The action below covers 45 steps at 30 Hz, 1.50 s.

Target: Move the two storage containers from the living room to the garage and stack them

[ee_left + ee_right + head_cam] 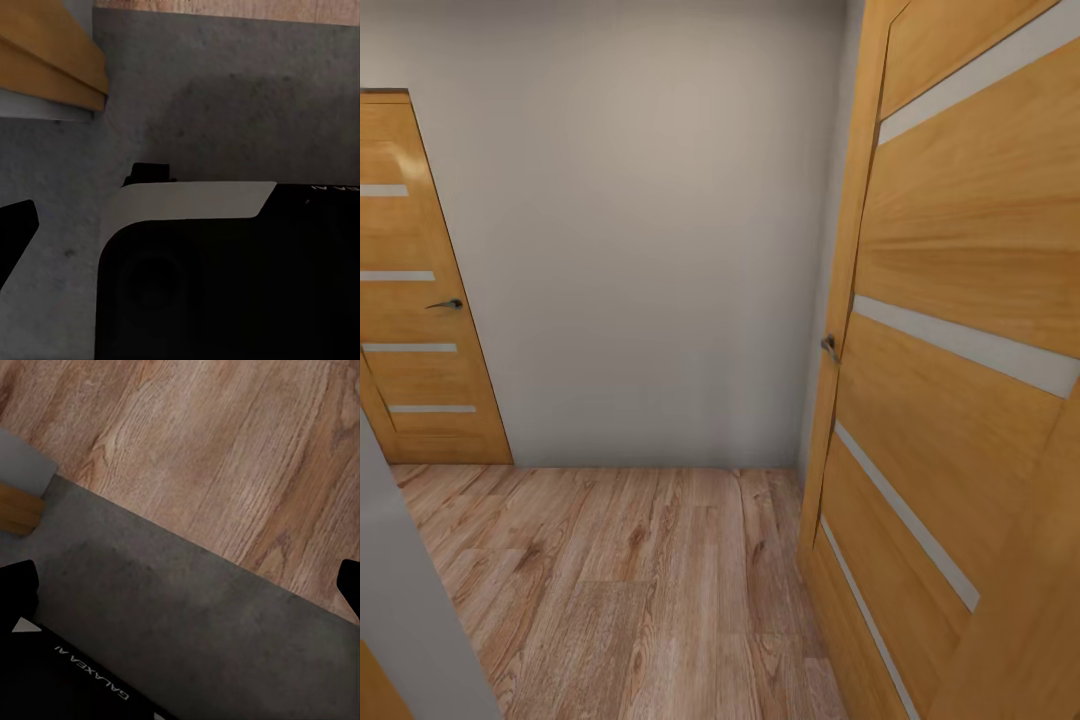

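Plainly caught in transit, at the seam where dark grey concrete floor met light wood planks. Saw neither storage container near either end effector, so could not judge direction, long axis or nearer arm. Left end effector: one dark fingertip visible over concrete, above the robot's black base; state impossible to tell. Right end effector: fingertips spread wide, empty, pointing down at the seam. Ahead, a closed door, then an open door.

Both fingers parted, empty.
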Tool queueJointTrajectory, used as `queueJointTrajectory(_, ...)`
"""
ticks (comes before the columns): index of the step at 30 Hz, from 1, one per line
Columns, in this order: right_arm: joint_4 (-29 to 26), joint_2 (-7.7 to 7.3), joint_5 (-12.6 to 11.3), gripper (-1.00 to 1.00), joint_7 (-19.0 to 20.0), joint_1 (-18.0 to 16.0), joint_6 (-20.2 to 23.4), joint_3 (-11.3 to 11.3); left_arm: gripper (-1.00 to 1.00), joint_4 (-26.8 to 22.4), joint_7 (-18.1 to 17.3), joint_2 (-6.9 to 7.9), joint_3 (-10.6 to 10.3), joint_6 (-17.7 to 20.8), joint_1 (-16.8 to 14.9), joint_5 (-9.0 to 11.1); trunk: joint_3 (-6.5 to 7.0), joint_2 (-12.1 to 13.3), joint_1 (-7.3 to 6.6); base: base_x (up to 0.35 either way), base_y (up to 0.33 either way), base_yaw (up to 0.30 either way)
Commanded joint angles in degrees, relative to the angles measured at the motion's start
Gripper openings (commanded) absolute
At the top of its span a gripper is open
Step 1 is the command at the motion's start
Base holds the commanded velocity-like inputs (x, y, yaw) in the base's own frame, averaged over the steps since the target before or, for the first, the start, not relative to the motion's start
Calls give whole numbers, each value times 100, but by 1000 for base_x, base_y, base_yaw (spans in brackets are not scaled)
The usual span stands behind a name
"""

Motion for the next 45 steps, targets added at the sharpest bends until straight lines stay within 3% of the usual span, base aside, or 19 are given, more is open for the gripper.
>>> queueJointTrajectory(1,16,-1,60,100,-11,-8,-47,7,100,-11,-4,0,1,-1,4,32,-5,-3,0,0,0,0)
queueJointTrajectory(25,22,36,35,100,-33,-8,-44,2,100,-11,12,-1,-2,1,4,32,-5,-3,0,0,0,0)
queueJointTrajectory(45,16,15,69,100,-19,-8,200,7,100,-12,-18,-1,4,9,4,32,-5,-3,0,0,0,0)
